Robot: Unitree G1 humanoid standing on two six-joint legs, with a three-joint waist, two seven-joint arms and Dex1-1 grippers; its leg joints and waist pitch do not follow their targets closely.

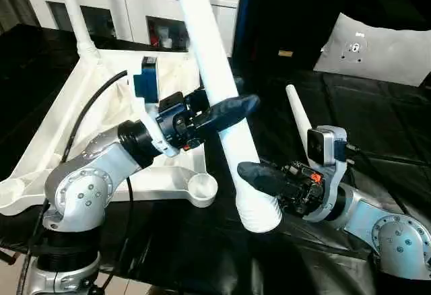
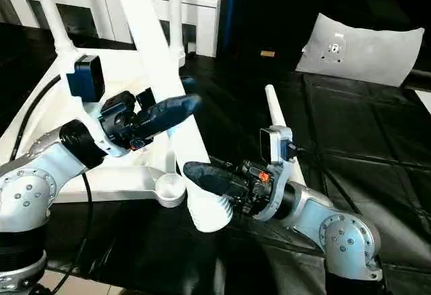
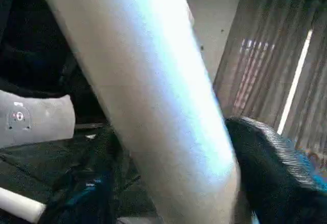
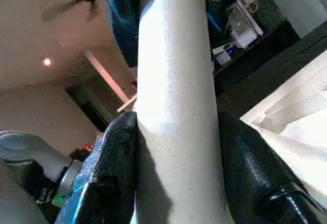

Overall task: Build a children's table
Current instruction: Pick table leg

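— Above the black surface [image 1: 377, 113], where is the leg?
— White leg [image 1: 219, 79] slants upward, its thick end near the upturned tabletop's [image 1: 60, 140] corner socket [image 1: 202, 187].
— And the fingers?
— Right gripper [image 4: 176, 178] clamps the leg low down; left gripper [image 1: 229, 110] holds it higher up.

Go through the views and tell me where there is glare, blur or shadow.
Left wrist view: the leg is soft and out of focus, with a bright sheen along it and daylight glowing through the curtains. Right wrist view: the ceiling lamp flares, and the leg is shadowed low down by the right gripper. Left eye view: the black table cover shines in patches.
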